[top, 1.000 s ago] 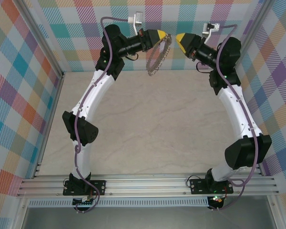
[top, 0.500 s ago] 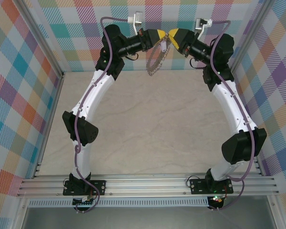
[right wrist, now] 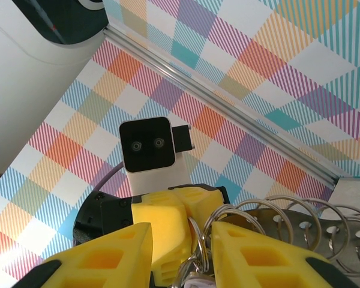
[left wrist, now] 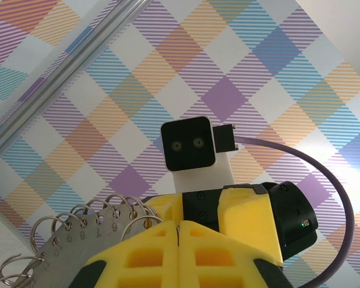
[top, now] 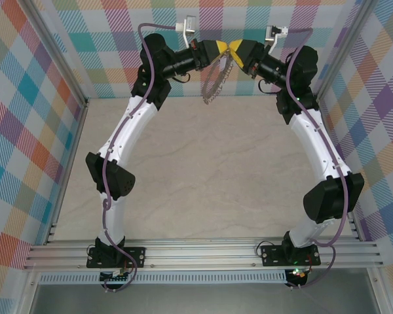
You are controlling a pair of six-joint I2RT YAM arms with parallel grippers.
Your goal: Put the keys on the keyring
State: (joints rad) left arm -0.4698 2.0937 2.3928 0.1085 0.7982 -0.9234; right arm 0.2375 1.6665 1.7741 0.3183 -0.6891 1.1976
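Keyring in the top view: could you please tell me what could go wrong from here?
The left end effector grips the keyring at its top, so the rest hangs free and may swing off line. The right end effector is nearly tip to tip with the left; they could collide. The loops between its open fingers might slip.

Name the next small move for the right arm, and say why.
Probably ease the right gripper slightly forward, closing it on the loops of the keyring. The left gripper holds the keyring up, the two grippers' tips nearly meet, and its loops lie between the right fingers.
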